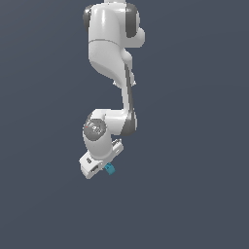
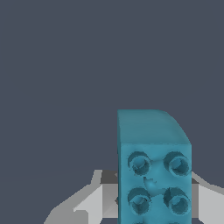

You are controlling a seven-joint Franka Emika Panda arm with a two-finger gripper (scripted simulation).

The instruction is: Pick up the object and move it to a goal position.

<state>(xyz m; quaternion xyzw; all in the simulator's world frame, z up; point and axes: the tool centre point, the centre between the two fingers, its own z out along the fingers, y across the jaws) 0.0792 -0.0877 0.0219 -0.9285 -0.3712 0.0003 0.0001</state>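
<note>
The object (image 1: 110,168) is a small teal-blue block that pokes out beside the white gripper (image 1: 103,168) at the low end of the arm in the exterior view. In the wrist view the object (image 2: 154,175) fills the lower right, very close to the camera, with round studs on its near face. Grey fingers (image 2: 109,197) press against both of its sides, so the gripper (image 2: 153,197) is shut on it. The fingertips themselves show on both sides of the block.
A plain dark grey-blue surface (image 1: 194,146) surrounds the arm in both views. The white arm (image 1: 109,44) reaches down from the top of the exterior view. No other object shows.
</note>
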